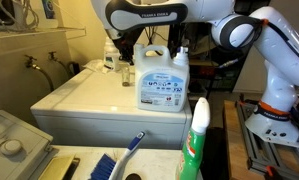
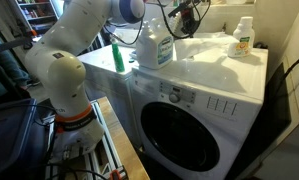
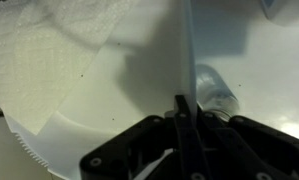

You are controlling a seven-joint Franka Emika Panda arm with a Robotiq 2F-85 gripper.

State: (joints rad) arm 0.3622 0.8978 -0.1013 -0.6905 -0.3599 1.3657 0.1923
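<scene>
In the wrist view my gripper (image 3: pixel 181 112) has its dark fingers pressed together on the edge of a thin pale sheet (image 3: pixel 190 55), which rises straight up from the fingertips. A white, textured paper towel (image 3: pixel 49 60) with a serrated edge lies on the washer top to the left. A small clear glass (image 3: pixel 215 97) stands just right of the fingertips. In both exterior views the gripper (image 1: pixel 115 52) (image 2: pixel 187 18) hangs low over the back of the white washing machine (image 1: pixel 84 95) (image 2: pixel 204 65), near the glass (image 1: pixel 126 76).
A large detergent jug with a blue label (image 1: pixel 161 78) (image 2: pixel 154 45) stands on the washer beside the gripper. An orange and white bottle (image 1: pixel 196 140) (image 2: pixel 242 38) stands at the washer's other end. A green bottle (image 2: pixel 117 57) stands by the jug. Wall taps (image 1: pixel 34 63) are behind the washer.
</scene>
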